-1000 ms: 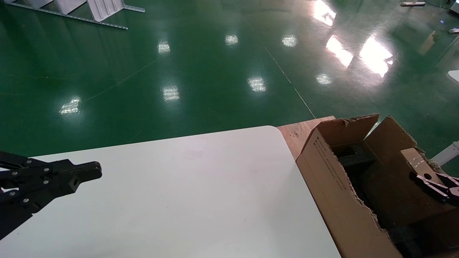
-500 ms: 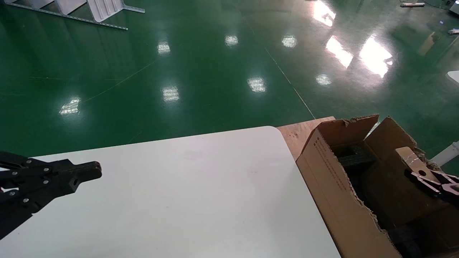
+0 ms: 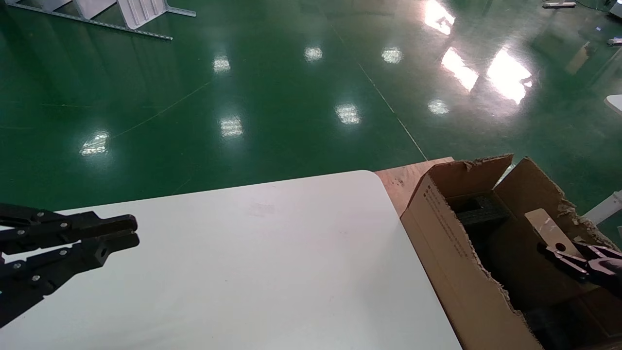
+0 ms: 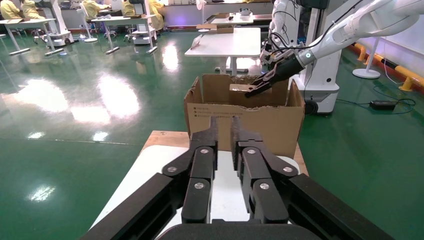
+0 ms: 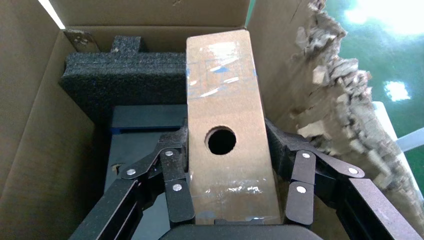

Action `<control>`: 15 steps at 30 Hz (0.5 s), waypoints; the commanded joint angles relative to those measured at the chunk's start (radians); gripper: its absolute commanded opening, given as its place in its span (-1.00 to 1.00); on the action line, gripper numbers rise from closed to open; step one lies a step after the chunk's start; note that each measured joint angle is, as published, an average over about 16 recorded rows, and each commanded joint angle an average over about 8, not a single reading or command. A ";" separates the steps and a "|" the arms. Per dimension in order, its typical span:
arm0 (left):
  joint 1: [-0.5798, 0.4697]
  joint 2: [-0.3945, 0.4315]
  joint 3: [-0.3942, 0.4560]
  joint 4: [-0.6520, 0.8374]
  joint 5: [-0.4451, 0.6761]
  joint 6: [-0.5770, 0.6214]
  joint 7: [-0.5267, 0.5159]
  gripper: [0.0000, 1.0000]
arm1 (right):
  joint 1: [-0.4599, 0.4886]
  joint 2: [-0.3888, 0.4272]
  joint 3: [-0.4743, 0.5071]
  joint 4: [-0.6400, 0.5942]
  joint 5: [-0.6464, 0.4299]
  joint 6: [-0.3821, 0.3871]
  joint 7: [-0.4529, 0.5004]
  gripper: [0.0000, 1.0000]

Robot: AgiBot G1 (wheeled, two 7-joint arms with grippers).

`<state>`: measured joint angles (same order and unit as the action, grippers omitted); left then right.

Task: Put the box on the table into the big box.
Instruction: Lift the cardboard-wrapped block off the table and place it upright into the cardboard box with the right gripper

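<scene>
The small brown box (image 3: 546, 226), with a round hole in its broad face, is held tilted inside the big box (image 3: 452, 243), a torn carton standing off the table's right end. My right gripper (image 3: 566, 253) is shut on it. In the right wrist view the gripper (image 5: 226, 137) clamps the box (image 5: 225, 90) by its taped sides, above black foam (image 5: 125, 75) and between the carton walls (image 5: 30, 100). My left gripper (image 3: 129, 231) hovers over the white table (image 3: 267, 267) at the left, empty, its fingers a narrow gap apart; the left wrist view shows it too (image 4: 223, 125).
The carton stands on a wooden board (image 3: 403, 180) beside the table's rounded corner. Its near and right edges are ragged (image 5: 335, 90). Shiny green floor lies beyond. A white rack (image 3: 121, 14) is far off at the back left, a white leg (image 3: 605, 209) at the right.
My right gripper has carried the small box slightly down and left, deeper into the carton. My left gripper's fingers have parted a little.
</scene>
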<state>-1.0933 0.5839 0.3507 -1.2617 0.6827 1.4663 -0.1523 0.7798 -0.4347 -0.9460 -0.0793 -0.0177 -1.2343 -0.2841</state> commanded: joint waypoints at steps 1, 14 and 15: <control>0.000 0.000 0.000 0.000 0.000 0.000 0.000 1.00 | 0.000 0.000 -0.002 0.001 -0.007 0.000 0.000 1.00; 0.000 0.000 0.000 0.000 0.000 0.000 0.000 1.00 | -0.001 -0.001 0.003 -0.007 0.002 -0.003 0.004 1.00; 0.000 0.000 0.000 0.000 0.000 0.000 0.000 1.00 | -0.001 -0.001 0.004 -0.007 0.003 -0.004 0.004 1.00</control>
<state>-1.0933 0.5840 0.3507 -1.2617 0.6827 1.4665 -0.1523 0.7784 -0.4360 -0.9428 -0.0863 -0.0150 -1.2377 -0.2804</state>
